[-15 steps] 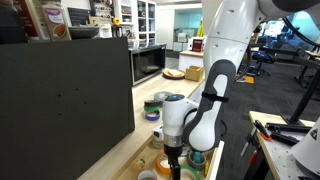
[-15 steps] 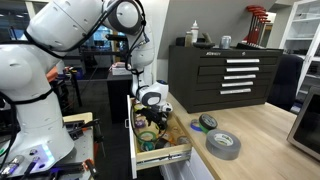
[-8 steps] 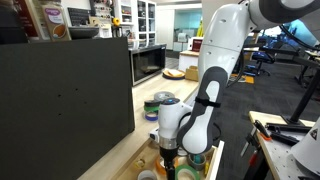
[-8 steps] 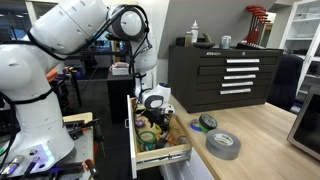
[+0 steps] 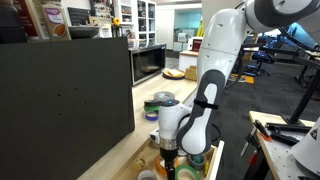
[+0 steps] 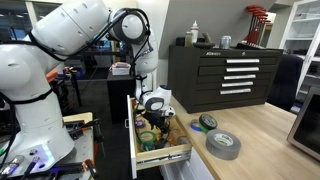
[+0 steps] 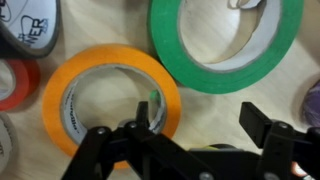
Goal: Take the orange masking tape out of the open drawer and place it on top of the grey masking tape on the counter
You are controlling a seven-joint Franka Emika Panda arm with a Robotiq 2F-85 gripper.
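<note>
The orange masking tape lies flat in the open drawer. In the wrist view my gripper is open just above it. One finger is over the roll's hole at its right wall; the other finger is outside the roll, over bare drawer floor. In both exterior views the gripper is down in the drawer. The grey masking tape lies flat on the wooden counter, and also shows in an exterior view.
A large green tape roll lies close beside the orange one, with a red roll and a black-and-white roll at the left. A dark roll sits near the grey tape. A black tool chest and a microwave stand on the counter.
The arm has shifted slightly and sunk a little into the drawer; over the last half second it hardly moves. The gripper is starting to close.
</note>
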